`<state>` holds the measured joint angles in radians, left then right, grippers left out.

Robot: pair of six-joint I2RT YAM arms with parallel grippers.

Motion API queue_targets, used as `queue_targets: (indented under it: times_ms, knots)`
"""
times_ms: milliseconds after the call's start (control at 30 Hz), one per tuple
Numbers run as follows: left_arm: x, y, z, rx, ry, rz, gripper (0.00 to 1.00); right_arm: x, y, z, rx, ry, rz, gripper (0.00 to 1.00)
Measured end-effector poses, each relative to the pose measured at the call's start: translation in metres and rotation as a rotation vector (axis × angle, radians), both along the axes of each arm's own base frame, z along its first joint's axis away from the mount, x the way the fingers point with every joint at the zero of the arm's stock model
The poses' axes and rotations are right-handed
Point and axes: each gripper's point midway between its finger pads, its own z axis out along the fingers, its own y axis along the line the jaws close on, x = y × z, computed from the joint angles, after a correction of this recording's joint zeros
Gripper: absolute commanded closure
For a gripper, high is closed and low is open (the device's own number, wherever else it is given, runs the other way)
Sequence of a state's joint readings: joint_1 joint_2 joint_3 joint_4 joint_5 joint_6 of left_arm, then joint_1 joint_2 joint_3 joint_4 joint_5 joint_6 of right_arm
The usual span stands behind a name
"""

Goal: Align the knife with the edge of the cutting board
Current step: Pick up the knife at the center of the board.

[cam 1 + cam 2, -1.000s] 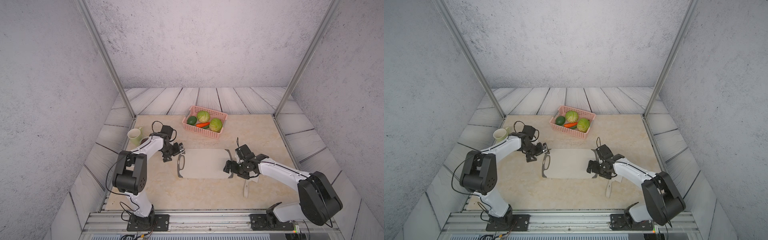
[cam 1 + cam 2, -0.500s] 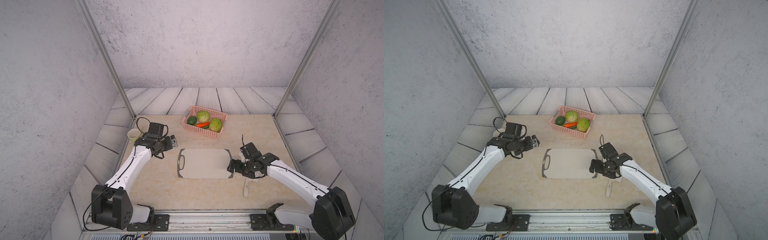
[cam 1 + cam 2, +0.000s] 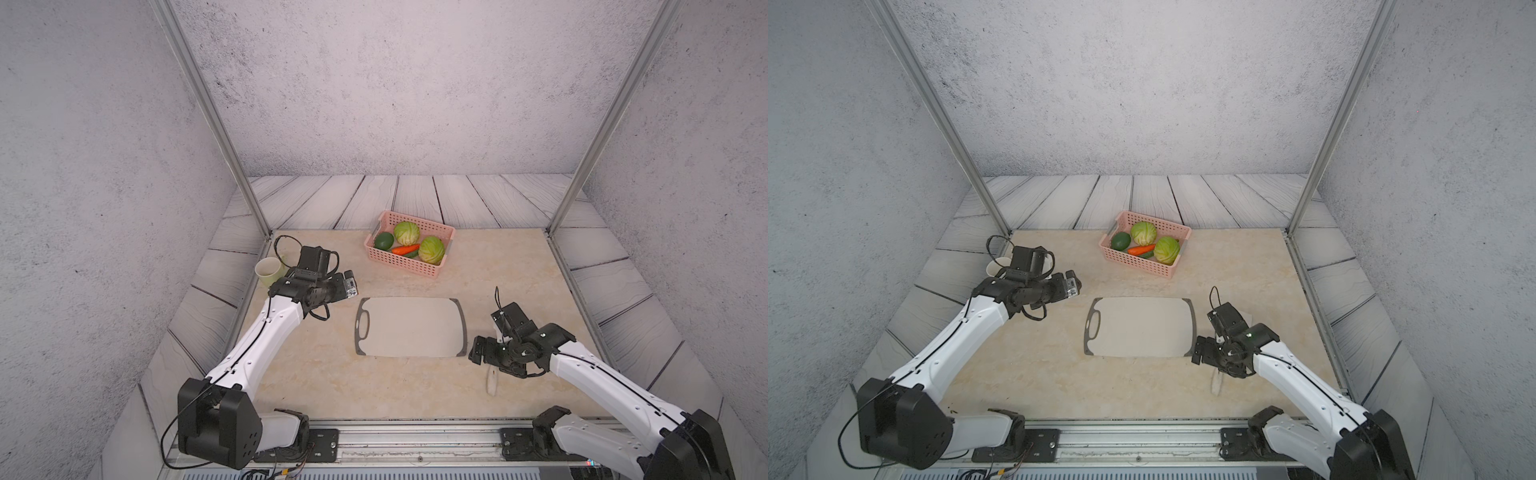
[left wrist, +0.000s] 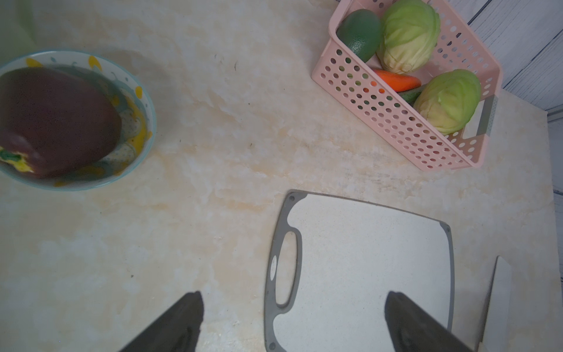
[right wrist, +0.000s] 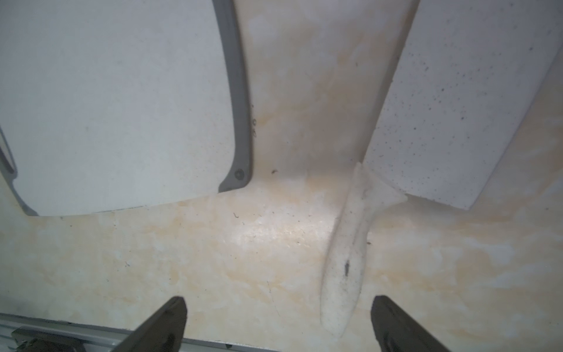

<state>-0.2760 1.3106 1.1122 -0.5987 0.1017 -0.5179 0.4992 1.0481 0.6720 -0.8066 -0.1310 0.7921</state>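
Knife (image 5: 344, 268) lies with its handle between the right gripper's (image 5: 277, 311) wide-open fingers, ungripped; board (image 5: 122, 106) just ahead. Left gripper (image 4: 294, 297), equally wide and empty, hovers near the board's cutout end.

We note a pink basket (image 3: 400, 262) at the worktop's (image 3: 316, 374) far edge, holding two cabbages (image 3: 407, 232), an avocado (image 3: 383, 241) and a carrot (image 3: 405, 249). A pale cup (image 3: 269, 271) stands at the left edge. A patterned bowl (image 4: 148, 122) holds a dark purple pepper (image 4: 54, 119).

Both top views look down from high over the near edge, my table (image 3: 311, 374) filling the lower frame. Wrist cameras hang close above it, sharing the cutting board (image 4: 365, 259) and knife (image 5: 344, 262).
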Motion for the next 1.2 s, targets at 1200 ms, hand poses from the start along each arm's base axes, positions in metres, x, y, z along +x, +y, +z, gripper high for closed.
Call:
queue_targets:
  times_ms: [1200]
  knots:
    - [-0.018,-0.046,-0.025,0.124,0.093,-0.197,0.02,-0.01,-0.014,-0.053,-0.227,0.132,0.013,0.17]
